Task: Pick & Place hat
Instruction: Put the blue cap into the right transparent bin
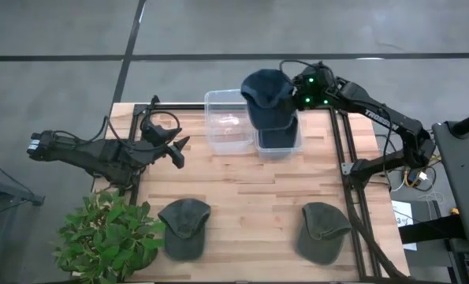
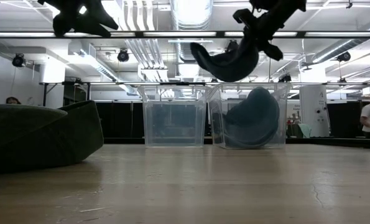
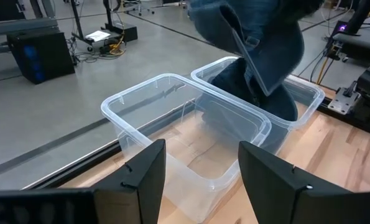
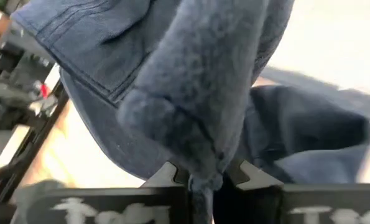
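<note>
A dark blue cap [image 1: 267, 91] hangs in the air over the two clear bins at the table's far edge, with my right gripper [image 4: 204, 177] shut on it. In the low view the blue cap [image 2: 225, 62] is well above the bin rims. The right bin [image 1: 280, 143] holds another dark blue hat [image 2: 253, 118], lying inside it. The left bin [image 1: 228, 125] has nothing in it. My left gripper [image 3: 200, 180] is open at the table's left side, pointing toward the bins and touching nothing. My right gripper pinches a bunched fold of the blue cap's crown cloth [image 4: 200, 149] between its two fingers [image 4: 244, 173]. It comes from the table's right, slanting downward. The cap is lifted clear and hangs below the fingers, its brim [image 2: 203, 56] pointing toward the table's near side.
Two olive-green caps lie on the near part of the table, one left of centre [image 1: 184, 227] and one right of centre [image 1: 322, 230]. A potted plant [image 1: 108, 237] stands at the near left corner. Bare wood lies between the bins and the green caps.
</note>
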Robot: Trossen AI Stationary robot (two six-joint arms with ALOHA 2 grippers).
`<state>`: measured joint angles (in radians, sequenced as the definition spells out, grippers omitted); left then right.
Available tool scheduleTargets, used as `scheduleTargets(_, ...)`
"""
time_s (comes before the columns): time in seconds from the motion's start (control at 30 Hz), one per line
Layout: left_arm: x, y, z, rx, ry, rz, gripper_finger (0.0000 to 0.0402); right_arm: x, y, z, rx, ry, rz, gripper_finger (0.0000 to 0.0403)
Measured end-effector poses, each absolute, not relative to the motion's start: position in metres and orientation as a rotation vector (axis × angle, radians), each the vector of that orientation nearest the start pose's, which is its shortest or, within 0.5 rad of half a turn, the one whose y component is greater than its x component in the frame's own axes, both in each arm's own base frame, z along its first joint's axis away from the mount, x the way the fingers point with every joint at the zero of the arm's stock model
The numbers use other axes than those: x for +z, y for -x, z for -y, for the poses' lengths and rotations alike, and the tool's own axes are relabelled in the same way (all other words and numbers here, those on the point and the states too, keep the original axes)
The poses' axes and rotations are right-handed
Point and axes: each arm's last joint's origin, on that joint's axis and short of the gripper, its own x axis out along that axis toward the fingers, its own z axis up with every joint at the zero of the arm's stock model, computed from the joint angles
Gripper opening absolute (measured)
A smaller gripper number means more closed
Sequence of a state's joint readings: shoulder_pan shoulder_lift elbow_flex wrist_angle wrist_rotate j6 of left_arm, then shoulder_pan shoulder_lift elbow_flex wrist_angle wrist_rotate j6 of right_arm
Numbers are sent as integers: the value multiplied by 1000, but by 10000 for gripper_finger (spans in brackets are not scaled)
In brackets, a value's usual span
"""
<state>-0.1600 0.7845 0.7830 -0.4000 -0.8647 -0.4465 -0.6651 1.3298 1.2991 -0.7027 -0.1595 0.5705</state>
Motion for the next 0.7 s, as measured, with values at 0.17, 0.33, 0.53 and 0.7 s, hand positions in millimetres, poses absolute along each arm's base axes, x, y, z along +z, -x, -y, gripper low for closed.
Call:
scheduleTargets(0.17, 316, -160, 4, 745, 222, -200, 194, 347, -207, 165, -724, -862, -562, 13)
scheduleTargets(0.33, 316, -160, 4, 745, 220, -201, 194, 335, -205, 164, -754, -885, -604, 13)
scheduleTargets(0.53, 316, -160, 4, 745, 220, -201, 194, 314, -202, 162, -820, -966, -639, 13)
scheduleTargets(0.7, 316, -160, 4, 745, 217, -202, 194, 299, -201, 161, -857, -1044, -640, 13)
